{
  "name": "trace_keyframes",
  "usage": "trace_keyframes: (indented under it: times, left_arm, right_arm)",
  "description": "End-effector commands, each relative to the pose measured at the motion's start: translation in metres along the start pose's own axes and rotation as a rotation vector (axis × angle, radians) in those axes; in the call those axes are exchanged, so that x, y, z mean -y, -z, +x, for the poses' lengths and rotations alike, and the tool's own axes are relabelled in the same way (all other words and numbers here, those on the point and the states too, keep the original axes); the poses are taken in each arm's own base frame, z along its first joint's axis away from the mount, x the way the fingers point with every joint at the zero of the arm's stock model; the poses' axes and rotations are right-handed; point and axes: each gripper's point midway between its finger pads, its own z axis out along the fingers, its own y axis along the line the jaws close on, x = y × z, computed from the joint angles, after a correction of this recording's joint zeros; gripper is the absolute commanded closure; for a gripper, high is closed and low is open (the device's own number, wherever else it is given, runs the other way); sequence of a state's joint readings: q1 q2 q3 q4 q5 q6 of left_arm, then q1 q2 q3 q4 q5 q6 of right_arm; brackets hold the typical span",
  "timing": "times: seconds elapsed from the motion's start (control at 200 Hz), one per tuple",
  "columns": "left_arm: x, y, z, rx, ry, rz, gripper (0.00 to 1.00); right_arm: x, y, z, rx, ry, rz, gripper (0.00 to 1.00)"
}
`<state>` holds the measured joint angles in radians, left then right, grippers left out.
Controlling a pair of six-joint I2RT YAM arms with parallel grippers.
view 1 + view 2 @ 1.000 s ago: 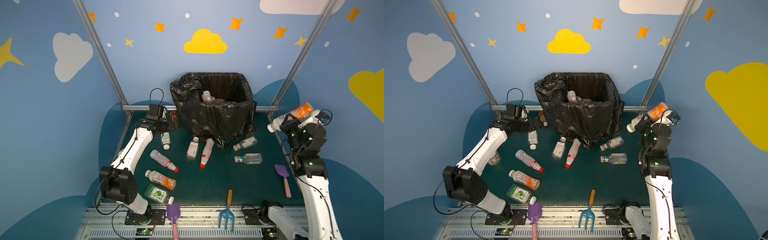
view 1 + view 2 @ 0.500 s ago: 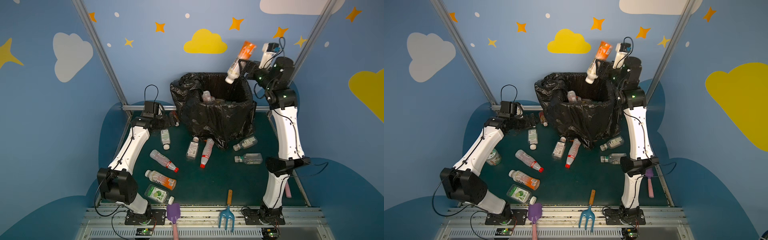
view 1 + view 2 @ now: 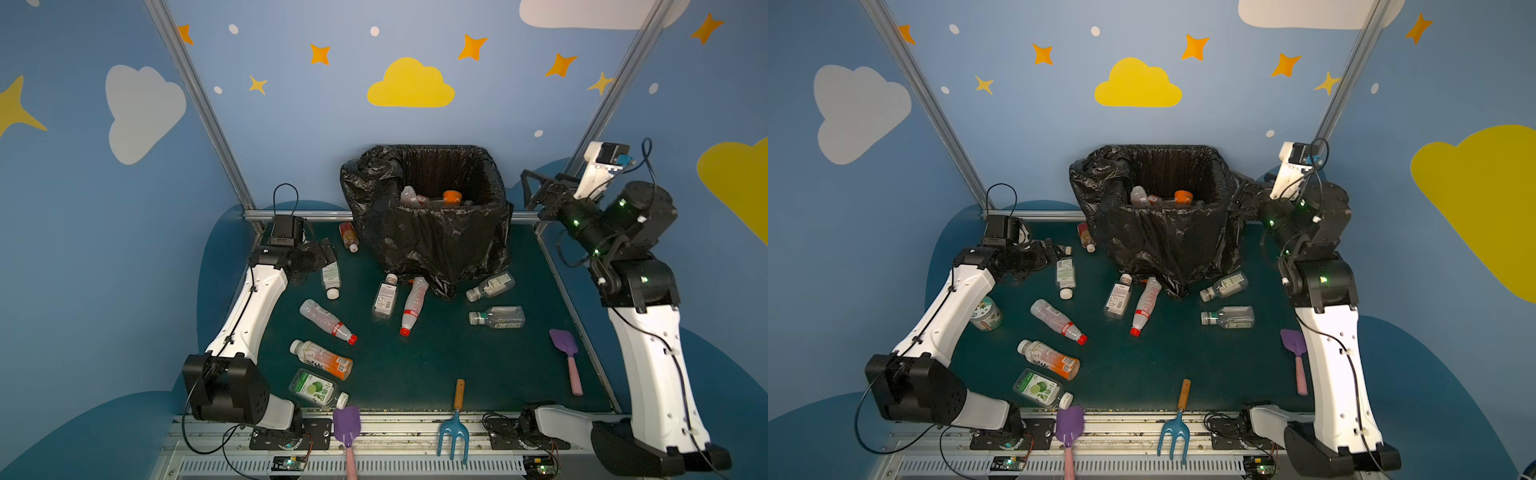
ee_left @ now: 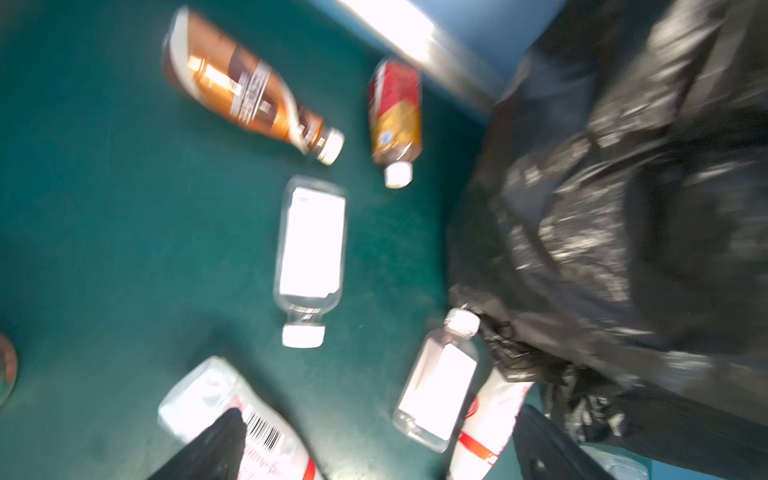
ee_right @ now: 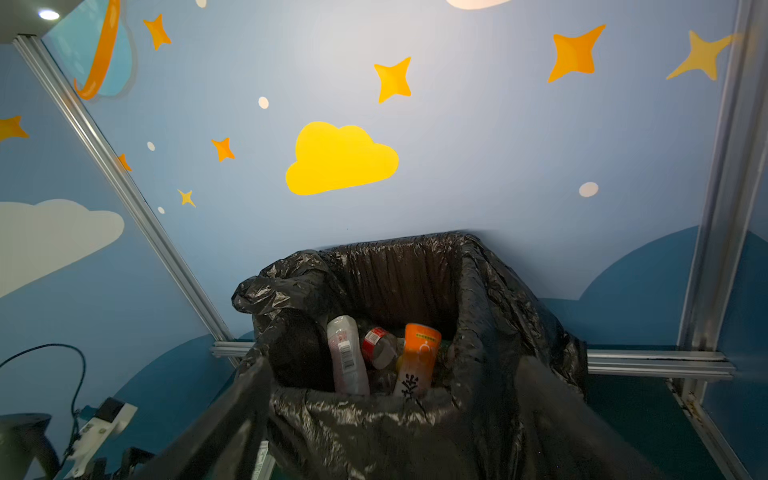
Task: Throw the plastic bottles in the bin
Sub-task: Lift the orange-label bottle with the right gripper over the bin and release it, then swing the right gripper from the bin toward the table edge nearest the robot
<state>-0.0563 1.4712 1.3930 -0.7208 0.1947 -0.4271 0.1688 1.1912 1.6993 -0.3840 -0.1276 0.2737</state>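
Observation:
The bin [image 3: 424, 232] [image 3: 1154, 237], lined with a black bag, stands at the back middle of the mat. An orange-labelled bottle [image 3: 451, 196] [image 5: 419, 357] lies inside it among others. My right gripper [image 3: 528, 189] [image 5: 395, 374] hangs open and empty, raised beside the bin's right rim. Several plastic bottles lie on the green mat. My left gripper [image 3: 326, 254] [image 4: 378, 415] is open, low over a white-labelled bottle [image 3: 331, 276] [image 4: 309, 249], touching nothing. A red-capped bottle [image 3: 328, 322] and an orange one [image 3: 322, 359] lie nearer the front.
Two clear bottles [image 3: 496, 318] lie in front of the bin's right part, two more [image 3: 385, 296] lean at its foot. A purple shovel [image 3: 567, 357] lies front right. Another shovel [image 3: 347, 432] and a blue rake [image 3: 455, 428] lie on the front rail. A squat jar [image 3: 986, 313] sits under my left arm.
My right gripper opened and let go of the orange-labelled bottle, which now lies in the bin. The right arm came down from above the bin to its right side. The left arm barely shifted.

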Motion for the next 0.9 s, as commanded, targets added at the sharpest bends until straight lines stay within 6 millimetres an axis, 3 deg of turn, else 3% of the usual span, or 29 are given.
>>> trace_keyframes:
  times: [0.0, 0.165, 0.295, 0.41, 0.516, 0.611, 0.731, 0.896]
  left_arm:
    - [-0.022, -0.009, 0.017, -0.059, 0.053, -0.088, 0.0]
    - [-0.043, -0.013, 0.045, -0.173, 0.11, -0.166, 0.04]
    - [-0.051, -0.017, 0.081, -0.301, 0.168, -0.174, 0.05]
    - [-0.063, -0.013, 0.109, -0.373, 0.195, -0.199, 0.05]
    - [-0.072, -0.006, 0.122, -0.37, 0.209, -0.222, 0.05]
    - [-0.066, 0.0, 0.115, -0.294, 0.24, -0.174, 0.04]
    - [-0.039, 0.014, 0.09, -0.146, 0.285, -0.014, 0.04]
    - [-0.011, 0.068, 0.053, 0.071, 0.322, 0.121, 0.02]
  right_arm:
    - [0.023, -0.022, 0.074, -0.191, -0.004, 0.04, 0.12]
    - [0.018, -0.014, 0.126, -0.348, -0.04, -0.014, 0.17]
    - [0.007, -0.014, 0.159, -0.454, -0.072, -0.095, 0.18]
    - [-0.021, -0.013, 0.185, -0.568, -0.073, -0.253, 0.19]
    - [-0.061, 0.0, 0.21, -0.663, -0.007, -0.456, 0.18]
    - [-0.095, 0.01, 0.23, -0.715, 0.049, -0.584, 0.18]
    - [-0.15, 0.028, 0.254, -0.764, 0.078, -0.794, 0.18]
    - [-0.222, 0.064, 0.292, -0.865, 0.104, -1.005, 0.19]
